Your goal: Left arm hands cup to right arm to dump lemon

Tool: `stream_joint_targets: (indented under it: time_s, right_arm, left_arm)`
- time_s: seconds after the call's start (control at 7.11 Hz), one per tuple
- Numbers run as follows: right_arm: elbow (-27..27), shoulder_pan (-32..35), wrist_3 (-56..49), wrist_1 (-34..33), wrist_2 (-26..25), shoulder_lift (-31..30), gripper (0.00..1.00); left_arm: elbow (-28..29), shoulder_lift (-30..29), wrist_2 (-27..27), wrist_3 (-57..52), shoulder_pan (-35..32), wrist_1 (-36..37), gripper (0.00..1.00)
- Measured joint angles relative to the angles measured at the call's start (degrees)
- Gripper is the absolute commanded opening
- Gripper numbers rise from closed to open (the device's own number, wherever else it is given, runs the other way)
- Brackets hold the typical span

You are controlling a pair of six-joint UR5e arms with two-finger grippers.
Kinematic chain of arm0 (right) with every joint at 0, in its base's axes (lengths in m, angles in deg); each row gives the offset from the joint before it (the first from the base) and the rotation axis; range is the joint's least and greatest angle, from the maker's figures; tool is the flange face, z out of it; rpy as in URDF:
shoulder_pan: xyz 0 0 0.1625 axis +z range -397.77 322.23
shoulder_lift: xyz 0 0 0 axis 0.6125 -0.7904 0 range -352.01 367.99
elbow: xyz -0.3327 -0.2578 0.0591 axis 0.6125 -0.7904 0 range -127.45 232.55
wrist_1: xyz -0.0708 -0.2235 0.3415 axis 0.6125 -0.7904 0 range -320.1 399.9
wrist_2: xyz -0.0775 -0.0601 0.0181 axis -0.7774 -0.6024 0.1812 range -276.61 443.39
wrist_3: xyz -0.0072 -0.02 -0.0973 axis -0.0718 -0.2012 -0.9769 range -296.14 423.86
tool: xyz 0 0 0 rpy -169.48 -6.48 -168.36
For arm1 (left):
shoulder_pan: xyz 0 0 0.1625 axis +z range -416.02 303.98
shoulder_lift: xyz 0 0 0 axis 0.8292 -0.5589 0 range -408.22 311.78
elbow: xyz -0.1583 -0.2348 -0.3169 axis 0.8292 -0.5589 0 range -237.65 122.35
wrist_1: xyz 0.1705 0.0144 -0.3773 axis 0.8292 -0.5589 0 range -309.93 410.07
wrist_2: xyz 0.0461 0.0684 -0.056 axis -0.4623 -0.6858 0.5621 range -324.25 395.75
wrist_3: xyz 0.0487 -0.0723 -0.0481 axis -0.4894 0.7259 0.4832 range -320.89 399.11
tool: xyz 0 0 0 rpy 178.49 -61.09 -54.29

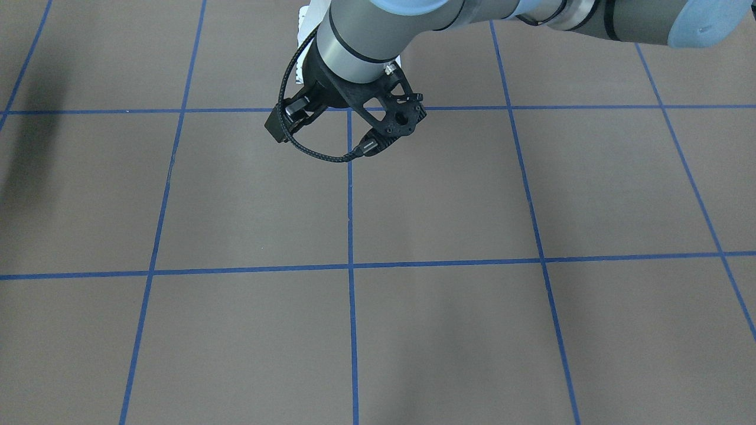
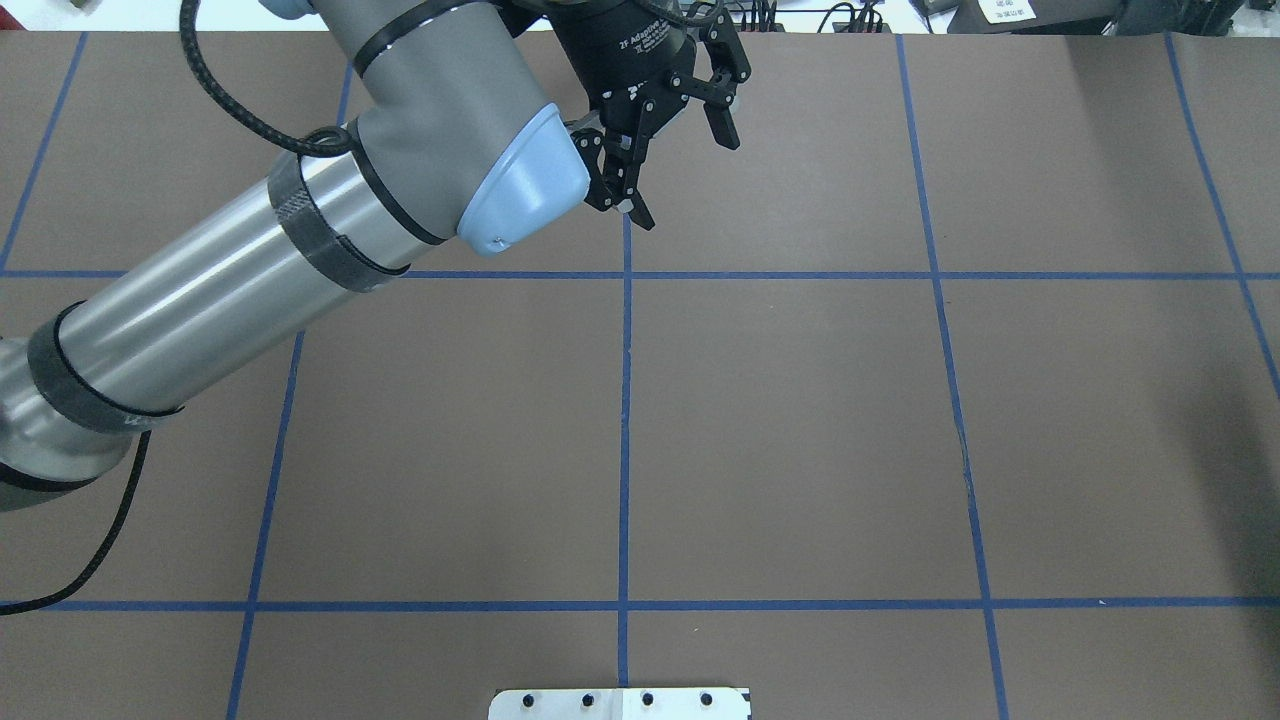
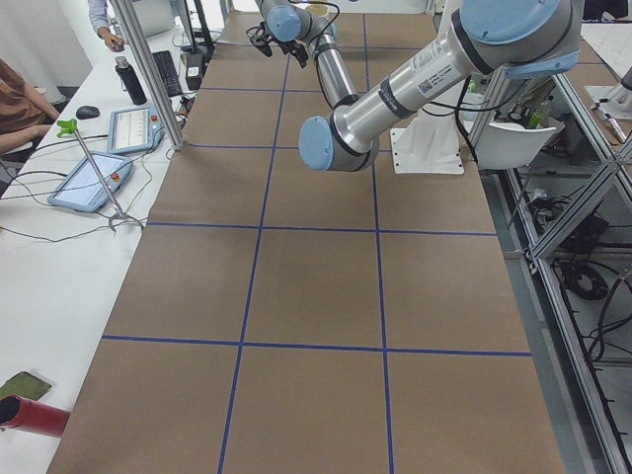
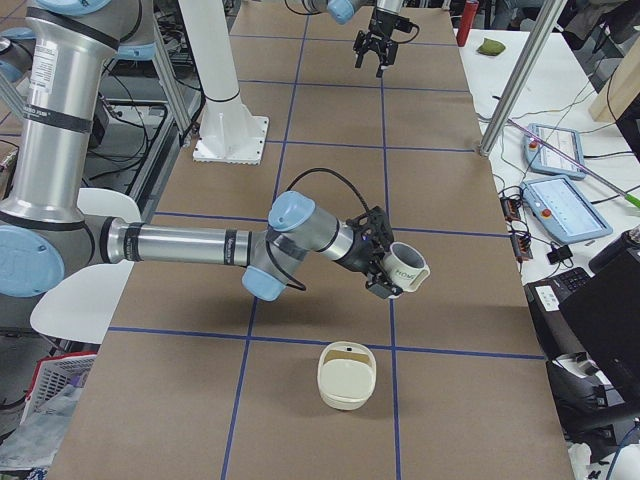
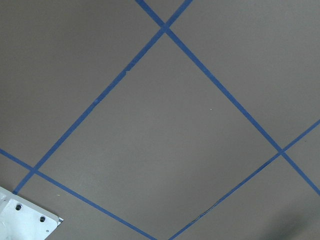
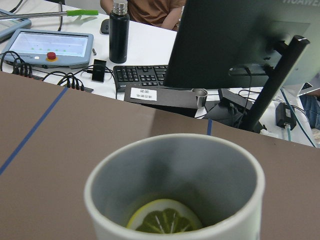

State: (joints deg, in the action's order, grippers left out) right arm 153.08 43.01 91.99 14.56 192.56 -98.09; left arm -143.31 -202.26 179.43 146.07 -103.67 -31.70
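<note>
**Two grey-silver arms, blue caps, black grippers**

Left arm (image 2: pixel 200 290): thick brushed-silver tubes, grey joint housings, light-blue end caps, black bands round the forearm. Braided black cable (image 2: pixel 240 120) runs along it. White printed label on the tube in the left side view.
Left gripper (image 2: pixel 688 183): black, two linkage fingers, white "2F Adaptive" print on the body.
Right arm (image 4: pixel 190 245): same silver and grey build, blue caps, small white label, black cable at the wrist, perforated black wrist bracket (image 4: pixel 372 228).
White base pedestal (image 4: pixel 225 100).

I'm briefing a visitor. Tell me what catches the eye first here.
A lemon slice lies in the bottom of the white mug at the tip of the right arm, with a cream bowl on the table close by. Farther along the table the left gripper hangs open and empty.
</note>
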Motion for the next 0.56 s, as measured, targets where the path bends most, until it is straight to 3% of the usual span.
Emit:
stream_joint_targets:
  time_s: [0.28,0.56]
  right_arm:
    - [-2.6,1.7,3.5,10.6,-0.2,-4.5,0.00]
    - [-8.4,2.7,9.9,22.1,-0.3,-5.5,0.00]
  left_arm:
    - [-0.4,0.6,-0.1,0.0,-0.2,0.0,1.00]
    - [-0.9,1.2,-0.1,0.0,-0.4,0.0,1.00]
